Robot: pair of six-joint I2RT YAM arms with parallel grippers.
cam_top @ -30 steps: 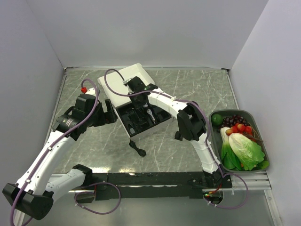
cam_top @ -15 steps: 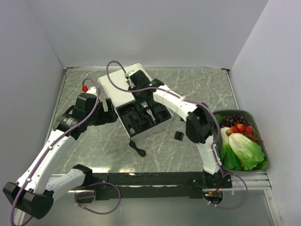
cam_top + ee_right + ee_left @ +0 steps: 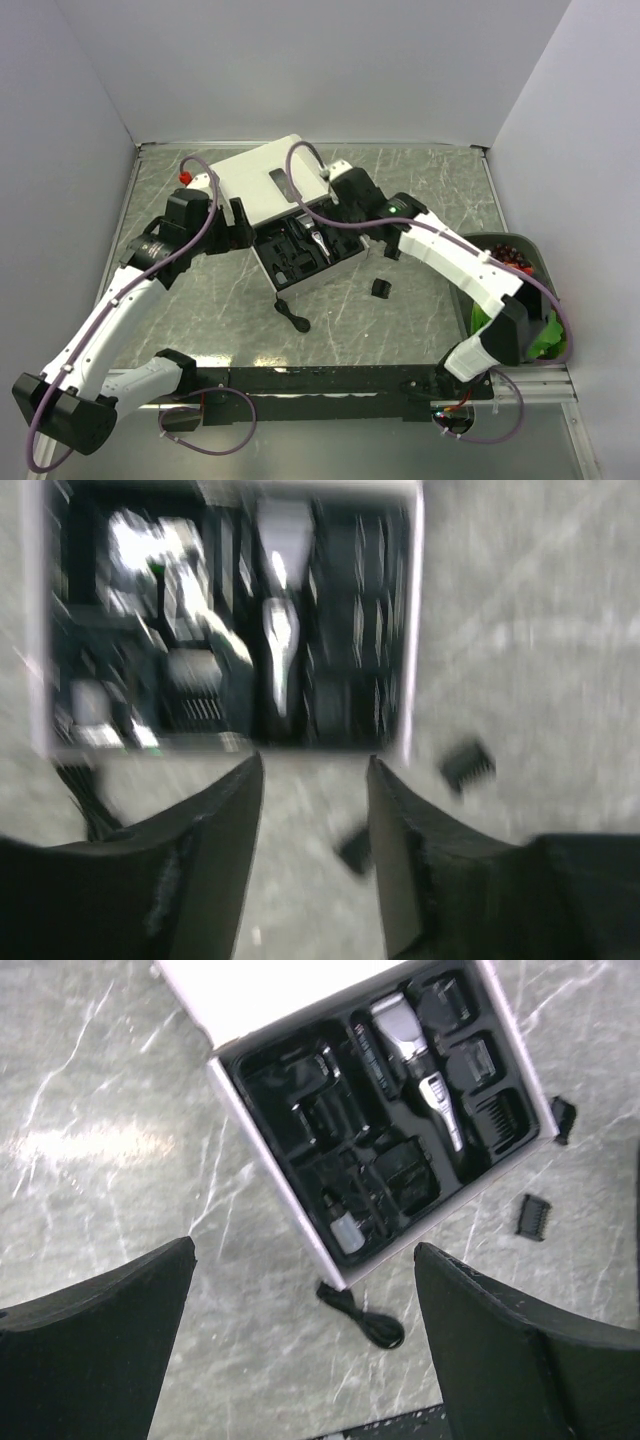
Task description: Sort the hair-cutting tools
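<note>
Black and blunt, the left fingers are spread wide with nothing between them. They hang off the left side of the white box, likely so their camera takes in the whole black tray. The right fingers are parted more narrowly and are just as empty, poised by the tray's right rim, though that view is smeared.

In the tray's long slot lies the clipper, with dark pieces in the pockets around it. The box sits toward the far edge of the marble surface. Beside it, toward the right edge, a comb attachment and a smaller attachment lie loose. Those look like what remains to sort, and the right arm seems handier for them. A black cable curls at the box's near corner.
</note>
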